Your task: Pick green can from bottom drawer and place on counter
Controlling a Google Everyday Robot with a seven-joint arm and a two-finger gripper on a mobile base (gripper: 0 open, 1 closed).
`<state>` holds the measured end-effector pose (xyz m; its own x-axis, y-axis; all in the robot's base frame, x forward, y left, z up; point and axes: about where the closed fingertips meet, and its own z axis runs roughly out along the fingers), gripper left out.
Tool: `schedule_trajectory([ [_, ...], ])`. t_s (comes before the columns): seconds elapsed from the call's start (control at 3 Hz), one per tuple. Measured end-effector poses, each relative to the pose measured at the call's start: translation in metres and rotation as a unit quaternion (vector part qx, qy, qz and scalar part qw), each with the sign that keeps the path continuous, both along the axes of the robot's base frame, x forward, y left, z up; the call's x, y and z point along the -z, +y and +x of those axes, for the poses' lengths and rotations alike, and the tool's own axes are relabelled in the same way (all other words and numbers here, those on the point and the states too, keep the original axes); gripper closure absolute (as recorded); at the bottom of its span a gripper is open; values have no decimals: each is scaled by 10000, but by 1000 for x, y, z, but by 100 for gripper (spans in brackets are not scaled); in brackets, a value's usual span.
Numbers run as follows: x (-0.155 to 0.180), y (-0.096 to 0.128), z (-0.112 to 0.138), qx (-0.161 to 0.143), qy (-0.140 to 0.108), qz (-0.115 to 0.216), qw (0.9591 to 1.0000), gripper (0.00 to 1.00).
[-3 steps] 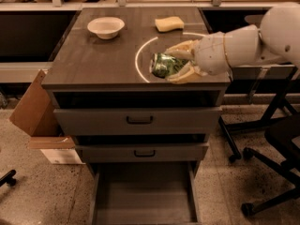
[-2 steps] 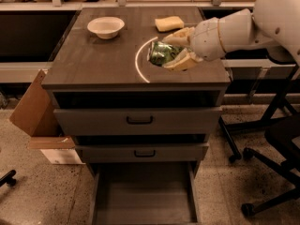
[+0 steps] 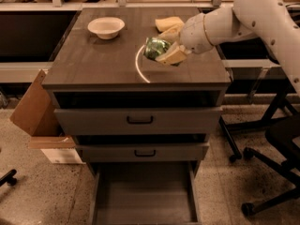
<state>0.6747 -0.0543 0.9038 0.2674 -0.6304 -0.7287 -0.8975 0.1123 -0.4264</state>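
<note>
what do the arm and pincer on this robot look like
The arm is smooth glossy white, built of thick rounded tube-like segments, with a thin seam line near the wrist; no cables or markings show. The pincer, over the counter by the white arc, has two flat, wedge-shaped tan fingers.
</note>
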Motion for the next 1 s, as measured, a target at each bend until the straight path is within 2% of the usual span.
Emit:
schedule_trajectory([
  [0.33, 9, 4, 17, 260, 209, 69, 9994, 61],
  [1.0, 19, 7, 36, 499, 457, 142, 9976, 15],
])
